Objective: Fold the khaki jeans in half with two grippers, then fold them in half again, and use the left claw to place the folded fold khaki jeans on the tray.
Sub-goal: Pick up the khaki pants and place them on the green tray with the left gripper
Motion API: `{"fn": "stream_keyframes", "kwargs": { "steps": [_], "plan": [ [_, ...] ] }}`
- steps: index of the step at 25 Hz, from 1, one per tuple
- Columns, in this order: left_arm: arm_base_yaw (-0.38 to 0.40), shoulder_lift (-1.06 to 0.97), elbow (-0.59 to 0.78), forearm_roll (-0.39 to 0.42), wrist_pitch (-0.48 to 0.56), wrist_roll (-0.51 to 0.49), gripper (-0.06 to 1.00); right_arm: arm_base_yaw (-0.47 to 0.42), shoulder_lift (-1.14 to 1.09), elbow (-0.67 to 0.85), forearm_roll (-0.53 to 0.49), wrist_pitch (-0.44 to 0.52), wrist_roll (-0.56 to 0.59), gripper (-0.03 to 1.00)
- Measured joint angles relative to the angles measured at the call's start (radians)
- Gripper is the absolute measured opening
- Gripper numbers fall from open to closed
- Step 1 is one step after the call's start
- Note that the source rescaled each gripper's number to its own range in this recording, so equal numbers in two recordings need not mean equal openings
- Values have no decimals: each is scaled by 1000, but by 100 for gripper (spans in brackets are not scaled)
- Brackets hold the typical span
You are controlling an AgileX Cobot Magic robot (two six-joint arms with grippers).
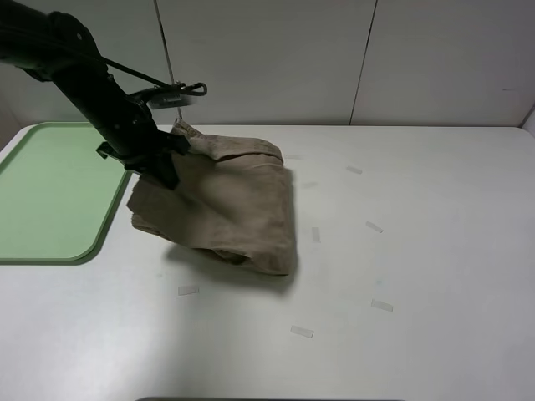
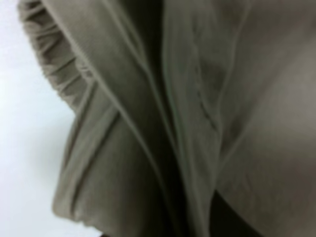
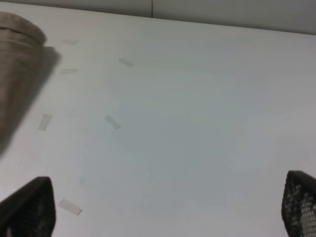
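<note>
White, matte tabletop point(image 1: 418, 251), lit evenly, dotted with short strips of clear tape point(image 1: 302, 332), point(image 1: 382, 306), point(image 1: 374, 226), point(image 1: 354, 170), point(image 1: 189, 290). Behind it, a pale panelled wall point(image 1: 267, 58) with dark vertical seams.

At the table's left edge, a pale-green tray point(image 1: 50, 192), flat, rounded at the corners, low-rimmed.

Just right of the tray, the khaki jeans point(image 1: 234, 209), folded into a thick, roughly square bundle; far-left corner lifted off the surface, near-right edge resting on the table with a soft shadow beneath. Left corner of the bundle reaching to the tray's right rim; overlapping it or only beside it, cannot tell.

Left gripper point(image 1: 161, 167) on a black arm slanting down from the upper left, planted on the bundle's upper-left corner, fingers clamped on the cloth as far as the high view shows. Left wrist view filled with blurred khaki folds point(image 2: 187, 118) and a gathered elastic waistband point(image 2: 54, 64), white table beside it.

Right gripper point(image 3: 168, 207) outside the high view; in its own wrist view, two black fingertips point(image 3: 29, 207) at opposite corners, spread wide, holding nothing, above bare table with tape strips point(image 3: 112, 121) and an edge of the khaki bundle point(image 3: 15, 74) off to one side.
</note>
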Motion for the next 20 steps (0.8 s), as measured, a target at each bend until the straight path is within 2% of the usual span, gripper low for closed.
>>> {"fn": "stream_keyframes", "kwargs": {
  "steps": [4, 7, 10, 20],
  "plan": [
    [13, -56, -12, 218, 26, -127, 0, 0, 0, 0, 0, 0, 0, 100],
    [40, -95, -14, 359, 55, -161, 0, 0, 0, 0, 0, 0, 0, 100],
    [77, -117, -14, 445, 82, -167, 0, 0, 0, 0, 0, 0, 0, 100],
    [191, -124, -14, 619, 83, -155, 0, 0, 0, 0, 0, 0, 0, 100]
  ]
}}
